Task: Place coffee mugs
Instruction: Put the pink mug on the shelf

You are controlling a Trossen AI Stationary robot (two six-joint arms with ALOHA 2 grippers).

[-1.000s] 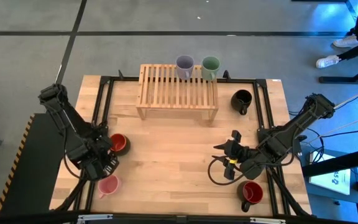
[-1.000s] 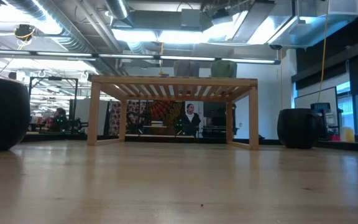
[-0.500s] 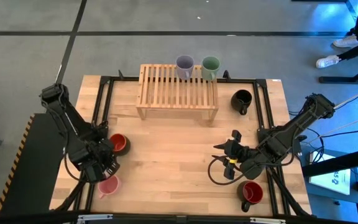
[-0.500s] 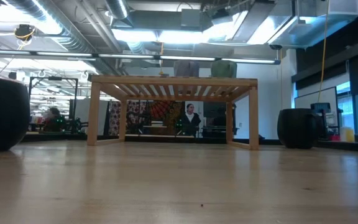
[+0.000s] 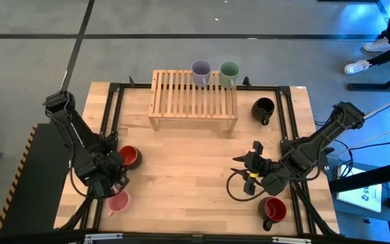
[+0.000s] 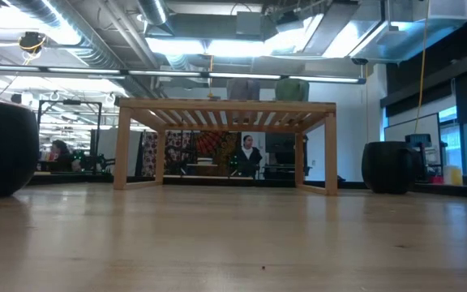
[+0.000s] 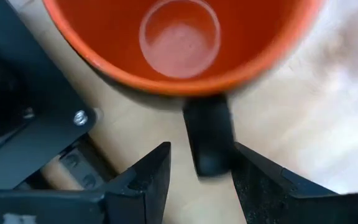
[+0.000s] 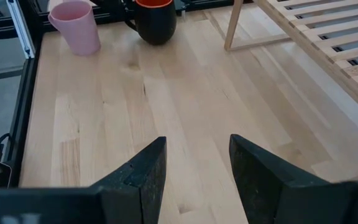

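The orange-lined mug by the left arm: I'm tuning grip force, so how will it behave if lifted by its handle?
The orange-lined mug looks rigid glazed ceramic, so probably slippery and chip-prone. Its handle sits between the left gripper and its open jaws; held there, off-centre weight may tilt the cup. Standing upright, it seems unlikely to roll.

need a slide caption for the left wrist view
Left gripper open, fingers straddling the handle of the dark mug with the orange-red inside on the wooden table.

No legible text or labels anywhere.
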